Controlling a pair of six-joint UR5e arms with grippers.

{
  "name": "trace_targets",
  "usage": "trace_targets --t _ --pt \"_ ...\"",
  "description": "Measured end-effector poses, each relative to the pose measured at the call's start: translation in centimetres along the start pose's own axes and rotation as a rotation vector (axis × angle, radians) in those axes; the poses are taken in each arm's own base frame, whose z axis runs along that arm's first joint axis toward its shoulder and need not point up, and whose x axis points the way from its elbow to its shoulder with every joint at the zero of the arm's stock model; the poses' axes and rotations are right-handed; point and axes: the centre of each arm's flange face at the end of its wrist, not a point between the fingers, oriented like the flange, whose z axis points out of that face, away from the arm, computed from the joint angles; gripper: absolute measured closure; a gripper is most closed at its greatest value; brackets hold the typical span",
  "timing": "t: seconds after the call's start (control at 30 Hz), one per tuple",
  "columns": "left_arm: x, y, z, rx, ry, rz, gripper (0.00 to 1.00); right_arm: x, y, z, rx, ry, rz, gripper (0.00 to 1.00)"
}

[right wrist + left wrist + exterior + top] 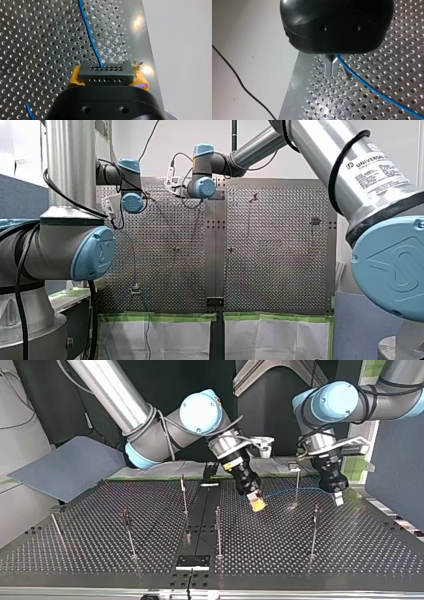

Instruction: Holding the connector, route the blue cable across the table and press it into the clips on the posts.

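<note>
Gripping the black connector [105, 73] between yellow pads [73, 78], my right arm's jaws are clamped on its two ends above the perforated worktop [100, 525], near the middle of the top view. The blue cable [88, 32] leaves the connector's face and runs above the worktop to my left arm's jaws, at the top view's right. On the way it crosses a thin post [297, 485]; whether it touches that post cannot be told. In the left wrist view, the metal fingers [331, 67] are drawn together and pinch the cable where it emerges beside them, their tips just above the holes. Other posts [218, 530] stand upright across the worktop, well apart from the cable.
</note>
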Motion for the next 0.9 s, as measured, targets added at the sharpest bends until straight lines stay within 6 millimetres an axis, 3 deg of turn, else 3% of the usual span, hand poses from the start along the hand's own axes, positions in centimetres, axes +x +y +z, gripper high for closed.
trace_targets --t 0.17,0.9 --pt "0.0 0.2 0.6 0.002 -0.001 0.004 1.00 -0.3 0.3 0.8 -0.008 0.004 0.000 1.00" --pt "2.5 1.1 6.8 0.050 -0.014 0.009 1.00 -0.6 1.6 3.6 -0.033 0.023 -0.002 1.00"
